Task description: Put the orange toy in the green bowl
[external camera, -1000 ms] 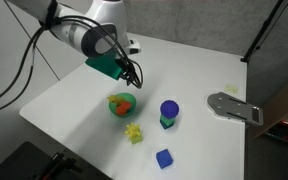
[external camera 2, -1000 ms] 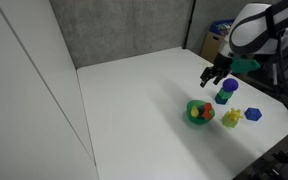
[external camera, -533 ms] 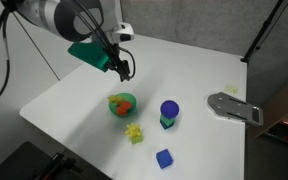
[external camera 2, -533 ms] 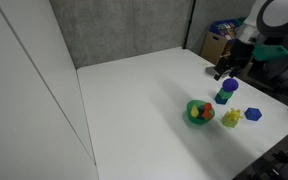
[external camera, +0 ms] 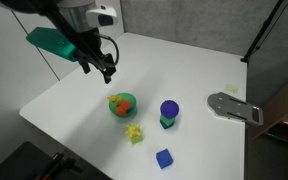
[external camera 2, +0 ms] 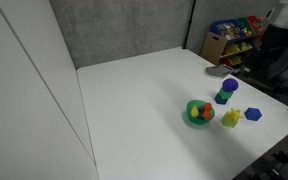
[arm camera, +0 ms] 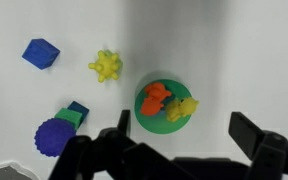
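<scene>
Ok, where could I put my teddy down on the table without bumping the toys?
The big bare stretch of table between the grey wall and the green bowl is free. It is crowded around the bowl, where the yellow toy, blue cube and blue ball-topped object cluster.

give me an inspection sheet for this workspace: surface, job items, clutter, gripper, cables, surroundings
surface: white table, no spills seen
job's things: orange toy lies inside green bowl, next to a small yellow piece
clutter: yellow spiky toy, blue cube, blue ball-topped object, all outside the bowl; grey metal plate near the table edge
grippers: gripper open, empty, in the air, clear of the bowl
cables: dark cable hangs by the arm
surroundings: grey wall; shelf of colourful items
</scene>
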### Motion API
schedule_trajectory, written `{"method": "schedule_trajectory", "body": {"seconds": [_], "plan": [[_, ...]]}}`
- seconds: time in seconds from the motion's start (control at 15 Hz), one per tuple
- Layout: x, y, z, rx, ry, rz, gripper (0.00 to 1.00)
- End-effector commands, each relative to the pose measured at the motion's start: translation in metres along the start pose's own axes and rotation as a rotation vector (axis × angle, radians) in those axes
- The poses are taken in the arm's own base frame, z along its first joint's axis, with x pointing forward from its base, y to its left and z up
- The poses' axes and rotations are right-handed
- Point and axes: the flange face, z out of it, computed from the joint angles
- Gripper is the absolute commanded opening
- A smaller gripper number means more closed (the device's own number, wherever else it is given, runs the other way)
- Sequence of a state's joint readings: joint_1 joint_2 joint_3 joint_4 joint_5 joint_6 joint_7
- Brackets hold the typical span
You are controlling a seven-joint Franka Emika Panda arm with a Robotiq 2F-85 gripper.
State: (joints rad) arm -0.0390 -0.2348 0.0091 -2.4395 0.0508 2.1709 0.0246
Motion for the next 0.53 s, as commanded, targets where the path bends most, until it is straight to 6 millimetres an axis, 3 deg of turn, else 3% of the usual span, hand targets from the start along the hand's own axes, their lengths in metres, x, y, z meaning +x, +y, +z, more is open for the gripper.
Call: {"method": "schedule_trajectory", "body": {"seconds": [0.0, 0.47], "plan": [[-0.036, 0.006, -0.039, -0.062, -0.001, 0.026, 1.00], [-0.073, 0.005, -0.103, -0.094, 0.011, 0.029, 1.00]]}}
